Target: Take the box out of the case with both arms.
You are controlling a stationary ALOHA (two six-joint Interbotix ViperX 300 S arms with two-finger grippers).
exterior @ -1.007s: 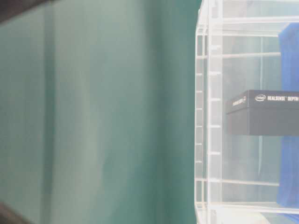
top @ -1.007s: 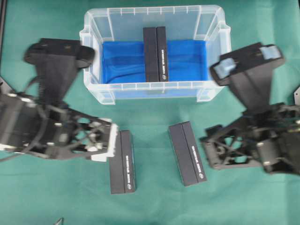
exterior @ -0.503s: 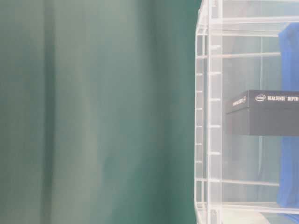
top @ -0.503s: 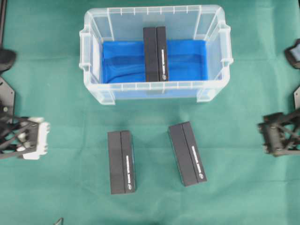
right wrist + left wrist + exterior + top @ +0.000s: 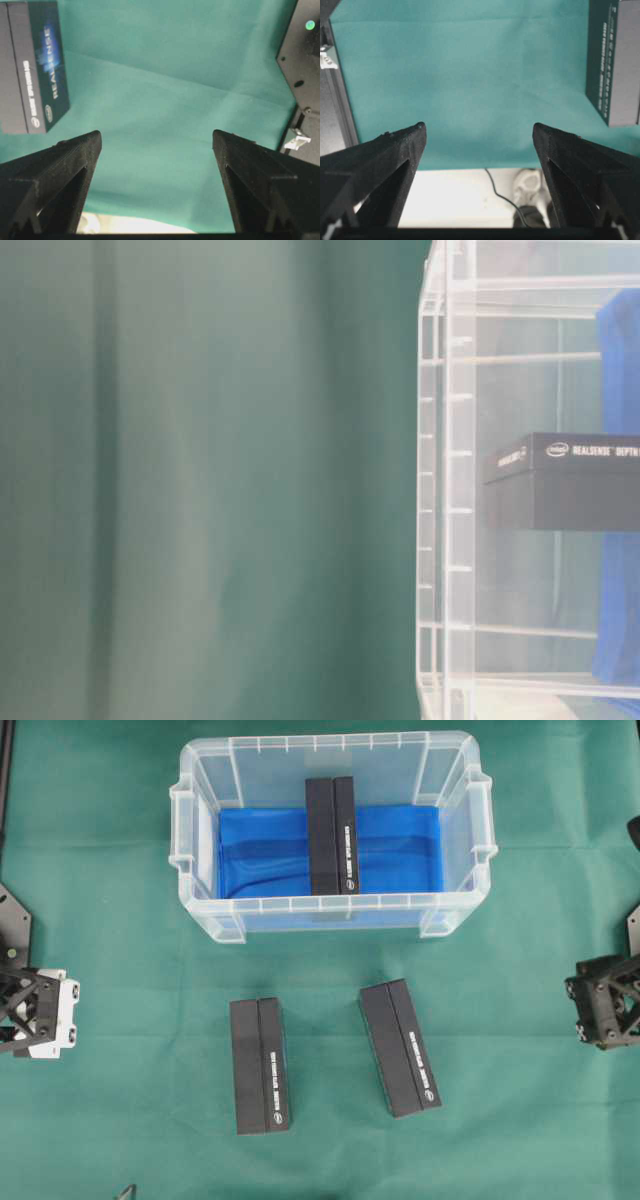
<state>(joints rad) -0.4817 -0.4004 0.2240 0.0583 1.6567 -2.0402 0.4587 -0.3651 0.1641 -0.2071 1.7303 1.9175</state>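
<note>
Box in case (image 5: 331, 836): black, lying flat on the blue sheet (image 5: 260, 850), mid-case, long side running front wall to back wall.
Case (image 5: 195, 850): clear tub, top centre of the green cloth (image 5: 120, 920) in the overhead view.
Table-level view: shows white lettering on the side of the box in the case (image 5: 565, 480), read through the ribbed clear wall (image 5: 445, 490); no arm there.
Overhead view only: both arms at once, out at the far left and far right edges, well apart from the case.
Boxes, counted: three, one inside, two outside on the cloth.
Outside, left box (image 5: 261, 1065): in front of the case, nearly straight.
Outside, right box (image 5: 400, 1048): beside it, apart, slightly skewed.
Left gripper (image 5: 479, 129): fingers (image 5: 395, 150) spread wide, nothing between, bare cloth beneath; edge of one box (image 5: 615, 60) at upper right of the left wrist view.
Right gripper (image 5: 156, 134): fingers (image 5: 250, 160) spread wide too, clamped on nothing; one box (image 5: 32, 70) at upper left of the right wrist view.
Grippers, counted: two, both empty.
</note>
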